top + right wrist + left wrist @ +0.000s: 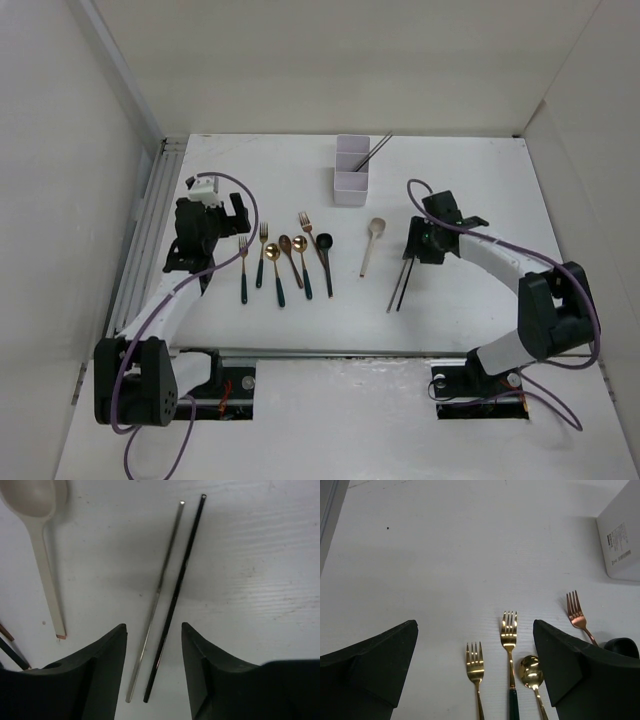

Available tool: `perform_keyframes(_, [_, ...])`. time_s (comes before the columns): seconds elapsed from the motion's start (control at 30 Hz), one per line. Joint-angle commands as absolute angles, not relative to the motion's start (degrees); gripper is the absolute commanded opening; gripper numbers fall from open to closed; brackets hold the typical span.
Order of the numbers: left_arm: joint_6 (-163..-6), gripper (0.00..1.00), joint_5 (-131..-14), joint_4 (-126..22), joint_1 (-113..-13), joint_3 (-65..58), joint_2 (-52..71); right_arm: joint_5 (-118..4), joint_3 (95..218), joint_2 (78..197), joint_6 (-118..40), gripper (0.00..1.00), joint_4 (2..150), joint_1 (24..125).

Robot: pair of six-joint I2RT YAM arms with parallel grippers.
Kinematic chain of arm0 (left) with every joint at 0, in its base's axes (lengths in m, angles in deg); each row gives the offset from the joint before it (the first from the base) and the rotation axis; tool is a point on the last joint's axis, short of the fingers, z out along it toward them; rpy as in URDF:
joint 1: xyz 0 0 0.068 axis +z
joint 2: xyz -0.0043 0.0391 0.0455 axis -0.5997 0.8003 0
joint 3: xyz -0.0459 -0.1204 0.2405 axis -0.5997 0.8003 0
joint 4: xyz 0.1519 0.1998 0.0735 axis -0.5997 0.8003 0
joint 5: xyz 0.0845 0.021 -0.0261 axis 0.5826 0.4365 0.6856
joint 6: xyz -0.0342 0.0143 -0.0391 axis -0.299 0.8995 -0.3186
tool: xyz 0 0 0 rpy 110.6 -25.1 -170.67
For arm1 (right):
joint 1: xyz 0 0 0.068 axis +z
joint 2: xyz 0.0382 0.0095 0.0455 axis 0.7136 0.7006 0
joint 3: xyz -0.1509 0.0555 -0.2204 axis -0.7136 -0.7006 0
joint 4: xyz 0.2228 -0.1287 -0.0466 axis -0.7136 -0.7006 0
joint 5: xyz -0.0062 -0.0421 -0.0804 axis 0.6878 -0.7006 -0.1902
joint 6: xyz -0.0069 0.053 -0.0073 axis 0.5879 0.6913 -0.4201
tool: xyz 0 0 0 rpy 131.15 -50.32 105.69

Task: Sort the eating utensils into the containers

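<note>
The containers (350,170) are a white three-compartment organizer at the table's back, with one thin chopstick (376,151) leaning in it. Two more chopsticks (176,592) lie side by side on the table, and my right gripper (153,626) straddles their far ends, open and not touching them. A pale spoon (44,570) lies to their left. My left gripper (475,625) hangs wide open above two gold forks (509,630) and a gold spoon (530,670). A copper fork (575,611) and a black spoon (622,645) lie further right.
Forks and spoons lie in a row (285,262) between the two arms. White walls close in the table on both sides and at the back. A ribbed rail (150,230) runs along the left edge.
</note>
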State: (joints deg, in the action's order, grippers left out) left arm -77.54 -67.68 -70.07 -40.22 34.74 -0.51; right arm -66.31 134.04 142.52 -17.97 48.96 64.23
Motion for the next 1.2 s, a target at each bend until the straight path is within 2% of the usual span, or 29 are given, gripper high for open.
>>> perform_keyframes(0.0, [-79.06,1.00,-68.79,-71.60,-40.10,35.75,-3.58,-59.30,132.10,138.00,-17.26,0.56,51.42,60.83])
perform_keyframes(0.03, [-79.06,1.00,-68.79,-70.99,-40.10,36.28,-4.36,-59.30,130.79,138.00,-17.26,0.66,51.42,60.30])
perform_keyframes(0.07, [-79.06,1.00,-68.79,-70.98,-40.10,36.28,-4.89,-59.82,130.16,138.00,-17.26,0.69,51.42,60.29])
perform_keyframes(0.13, [-79.59,1.00,-68.79,-70.28,-40.10,36.28,-5.51,-61.14,128.50,138.62,-17.79,0.70,51.94,60.29])
perform_keyframes(0.27, [-79.59,1.00,-68.79,-68.96,-40.10,36.28,-6.74,-61.15,127.17,141.34,-18.57,0.48,53.53,60.29])
perform_keyframes(0.6, [-78.45,1.00,-68.79,-67.38,-40.10,36.28,-7.80,-61.67,128.93,143.97,-19.19,0.48,55.37,60.29])
perform_keyframes(0.97, [-78.45,1.00,-68.26,-66.85,-40.10,36.28,-7.80,-68.09,135.68,150.30,-17.96,0.48,48.78,64.42])
perform_keyframes(1.17, [-77.92,1.00,-67.65,-66.85,-40.10,36.28,-7.80,-68.71,138.33,153.47,-17.43,0.41,44.39,64.95])
